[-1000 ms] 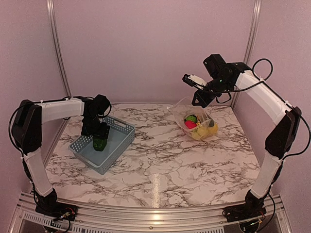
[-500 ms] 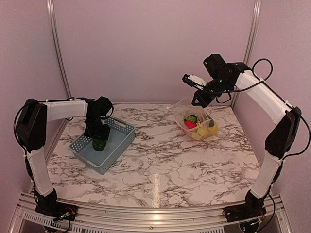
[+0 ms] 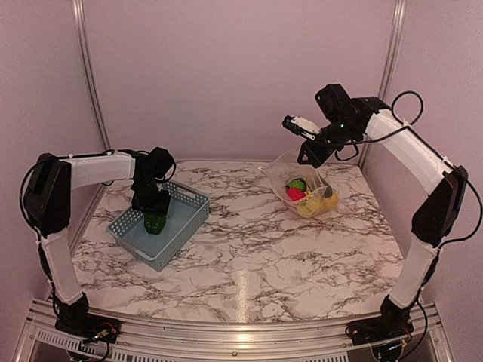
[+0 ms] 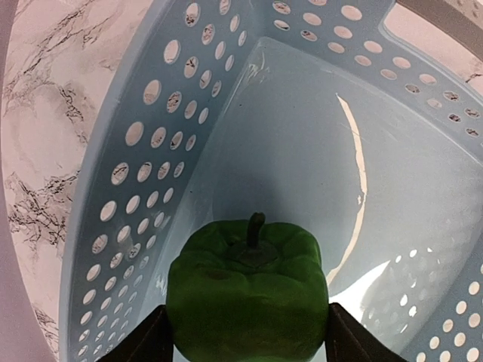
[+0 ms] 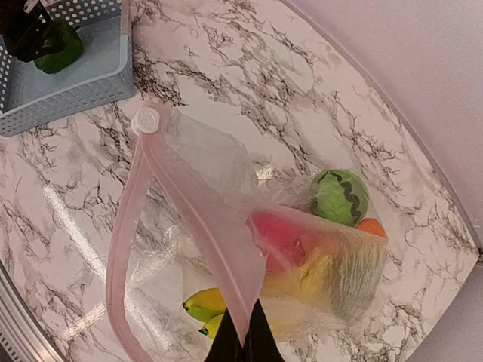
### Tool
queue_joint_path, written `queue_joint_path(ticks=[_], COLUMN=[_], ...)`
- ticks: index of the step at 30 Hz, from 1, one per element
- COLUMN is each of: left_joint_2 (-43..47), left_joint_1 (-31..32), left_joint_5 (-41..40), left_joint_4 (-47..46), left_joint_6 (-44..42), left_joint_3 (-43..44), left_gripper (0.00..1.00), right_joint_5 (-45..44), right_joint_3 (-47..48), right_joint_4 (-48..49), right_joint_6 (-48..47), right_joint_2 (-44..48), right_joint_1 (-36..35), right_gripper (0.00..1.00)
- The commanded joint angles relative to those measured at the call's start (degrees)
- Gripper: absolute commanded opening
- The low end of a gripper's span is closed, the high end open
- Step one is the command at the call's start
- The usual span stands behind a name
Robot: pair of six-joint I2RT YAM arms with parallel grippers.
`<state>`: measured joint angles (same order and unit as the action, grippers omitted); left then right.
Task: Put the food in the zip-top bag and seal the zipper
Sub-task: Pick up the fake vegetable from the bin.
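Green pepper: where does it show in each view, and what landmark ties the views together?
Top external: pepper left of centre, in the basket, under the left claw.
Left wrist: pepper bottom centre, between the claw's fingers.
Right wrist: pepper top-left corner, in the basket.
Shared landmark: the blue basket.

No readable writing in any view.
The clear crinkly plastic zip-top bag (image 5: 204,162), its pinkish zipper strip (image 5: 198,219), the blue-grey perforated plastic basket (image 4: 151,151) and the glossy green toy pepper (image 4: 249,294) carry no letters, numbers or logos that can be made out.
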<state>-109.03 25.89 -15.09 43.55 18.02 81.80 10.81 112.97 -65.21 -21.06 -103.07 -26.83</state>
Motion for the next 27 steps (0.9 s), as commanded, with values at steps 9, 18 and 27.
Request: queue_joint_path(ticks=[9,18,27], left_joint_2=[-1.1,-4.5,4.7], left_joint_1=[0.0,0.0,0.7], left_joint_5=[-2.2,-0.5,0.9], left_joint_4=[0.9,-0.8,0.3], left_joint_6=[1.8,1.9,3.0], left_joint_3=[0.1,1.7,3.7], left_gripper=[0.82,0.72,0.57], right_joint_5=[-0.3,-0.6,0.0], right_joint_3=[0.4,-0.9,-0.4], right_joint_4=[-0.3,-0.3,-0.4], right_joint_6=[-0.2,-0.4,-0.5], right_joint_2=[1.3,2.3,2.2], right_joint_1=[-1.2,-1.3,-1.3], right_gripper=[0.00,0.00,0.00])
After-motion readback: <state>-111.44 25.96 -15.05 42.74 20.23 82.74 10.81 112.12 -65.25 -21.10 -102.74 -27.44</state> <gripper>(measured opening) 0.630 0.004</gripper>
